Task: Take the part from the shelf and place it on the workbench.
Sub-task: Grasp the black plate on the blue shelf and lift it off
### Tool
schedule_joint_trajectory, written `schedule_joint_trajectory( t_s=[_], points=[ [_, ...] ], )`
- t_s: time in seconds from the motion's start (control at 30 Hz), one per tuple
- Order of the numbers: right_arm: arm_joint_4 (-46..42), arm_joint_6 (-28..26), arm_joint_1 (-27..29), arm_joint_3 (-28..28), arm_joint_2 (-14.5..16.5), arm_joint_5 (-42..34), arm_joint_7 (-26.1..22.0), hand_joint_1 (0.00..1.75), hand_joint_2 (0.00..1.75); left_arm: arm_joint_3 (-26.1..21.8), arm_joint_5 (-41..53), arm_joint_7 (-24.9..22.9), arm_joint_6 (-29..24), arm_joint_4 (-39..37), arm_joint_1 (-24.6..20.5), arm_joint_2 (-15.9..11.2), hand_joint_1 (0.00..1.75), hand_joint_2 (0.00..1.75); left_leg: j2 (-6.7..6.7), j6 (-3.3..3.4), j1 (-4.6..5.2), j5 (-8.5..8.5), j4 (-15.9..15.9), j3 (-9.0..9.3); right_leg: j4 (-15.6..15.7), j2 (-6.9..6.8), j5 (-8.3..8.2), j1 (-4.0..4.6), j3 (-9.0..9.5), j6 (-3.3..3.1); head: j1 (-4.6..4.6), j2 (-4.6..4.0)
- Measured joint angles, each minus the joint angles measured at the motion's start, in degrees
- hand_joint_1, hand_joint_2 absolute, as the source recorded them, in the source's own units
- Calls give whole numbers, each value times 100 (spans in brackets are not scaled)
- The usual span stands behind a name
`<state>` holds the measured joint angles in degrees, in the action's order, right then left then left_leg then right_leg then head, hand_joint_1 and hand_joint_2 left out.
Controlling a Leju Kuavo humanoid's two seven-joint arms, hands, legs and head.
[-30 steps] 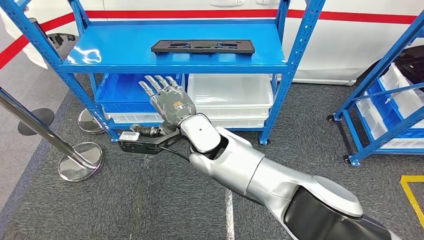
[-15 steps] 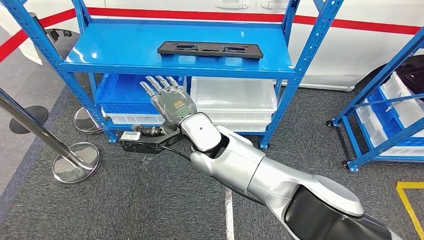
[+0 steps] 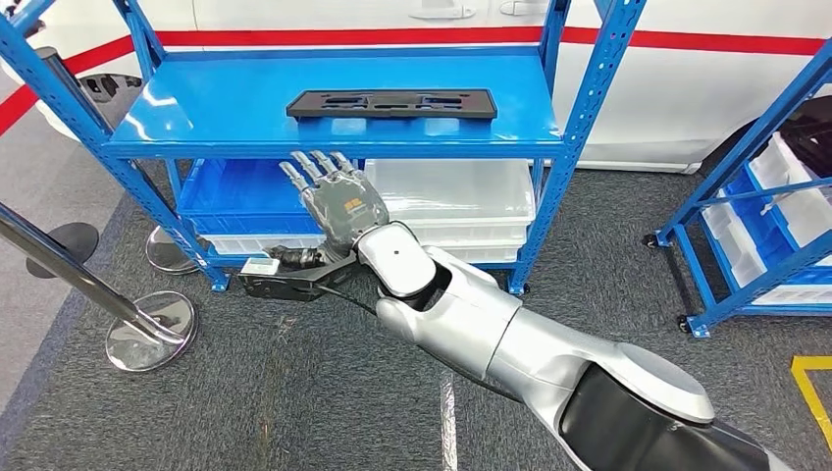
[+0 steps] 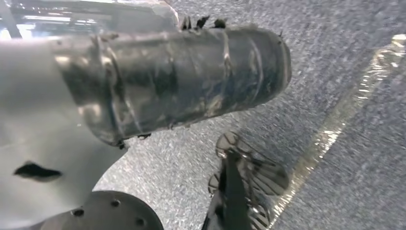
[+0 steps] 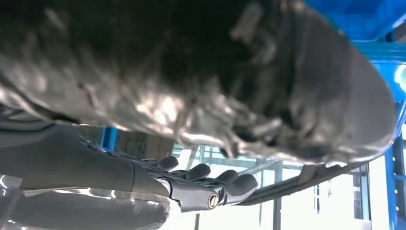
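Below the shelf (image 3: 334, 147) edge, right hand (image 3: 338, 201) hangs empty, fingers spread (reach step); next it must rise to the black part (image 3: 390, 103) above.

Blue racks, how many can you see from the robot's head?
2: one rack straight ahead, carrying the black part on top, and another cut off at the right edge. More could be out of view.

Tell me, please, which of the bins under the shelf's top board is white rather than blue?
The white bin to the right of the right hand; the bin behind the hand's fingers, the blue bin, sits left of it.
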<state>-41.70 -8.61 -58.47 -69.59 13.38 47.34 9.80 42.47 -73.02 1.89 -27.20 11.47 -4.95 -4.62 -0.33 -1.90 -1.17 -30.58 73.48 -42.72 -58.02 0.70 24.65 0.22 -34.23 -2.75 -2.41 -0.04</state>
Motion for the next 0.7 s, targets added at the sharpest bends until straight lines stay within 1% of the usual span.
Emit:
schedule_joint_trajectory(
  t_s=[0.03,0.07,0.1,0.13,0.17,0.2,0.27,0.3,0.37,0.4,0.43,0.57,0.63,0.7],
  points=[
    [-1,-1,3,0,0,0,1,0,0,0,1,0,1,0,7,1,0,0,1,4,0,207,-244,76,-15,8,29,-1,25,6,1,0],
    [-1,-1,1,0,1,0,2,0,0,0,2,0,2,0,11,0,0,0,2,14,0,445,-637,231,-34,14,64,-1,55,18,0,0],
    [-1,-2,-4,0,1,0,3,0,0,0,3,1,5,0,10,-1,0,0,2,30,10,605,-1003,404,-53,18,99,8,76,37,2,0],
    [-2,-3,-11,0,1,0,4,0,0,1,6,1,10,0,4,-2,0,0,-1,56,25,695,-1293,542,-73,19,131,17,83,61,3,0],
    [-2,-3,-15,0,1,0,5,0,0,1,11,2,16,0,-2,-4,0,0,-6,84,42,708,-1447,615,-87,17,150,25,80,86,4,0],
    [-2,-2,-17,0,0,0,5,0,0,2,15,3,25,0,-8,-5,0,0,-11,115,59,669,-1481,639,-86,16,161,33,74,111,4,0],
    [-2,3,-21,0,-1,0,6,0,0,2,21,17,51,0,-12,-4,0,0,-11,175,39,663,-1525,662,-89,10,186,38,77,162,5,0],
    [-2,10,-29,0,-2,0,6,0,0,2,21,29,65,0,-8,-3,0,0,-8,202,21,658,-1544,690,-145,4,230,39,59,195,10,0],
    [-2,32,-52,0,-4,0,6,0,0,3,21,58,86,0,-5,-3,0,0,1,252,-3,646,-1576,744,-511,-8,412,23,-116,260,26,0],
    [-1,41,-62,0,-4,0,6,0,0,3,21,68,90,0,-5,-3,0,0,2,268,-1,636,-1578,754,-694,-11,493,13,-206,278,33,0],
    [-1,47,-68,0,-4,0,6,0,0,4,21,73,92,0,-6,-4,0,0,4,278,0,631,-1578,758,-827,-12,549,4,-278,286,34,0],
    [0,49,-67,0,-5,0,6,0,0,4,21,74,92,0,-7,-4,0,0,4,280,0,630,-1577,759,-882,-12,569,1,-308,289,33,0],
    [1,51,-65,0,-6,0,6,0,0,4,21,75,93,0,-9,-5,0,0,4,285,1,626,-1577,761,-987,-11,606,-4,-367,293,31,0],
    [3,63,-58,0,-10,0,6,0,0,4,21,79,96,0,-12,-6,0,0,4,295,2,617,-1577,767,-1259,-12,696,-17,-528,304,33,0]
  ],
)
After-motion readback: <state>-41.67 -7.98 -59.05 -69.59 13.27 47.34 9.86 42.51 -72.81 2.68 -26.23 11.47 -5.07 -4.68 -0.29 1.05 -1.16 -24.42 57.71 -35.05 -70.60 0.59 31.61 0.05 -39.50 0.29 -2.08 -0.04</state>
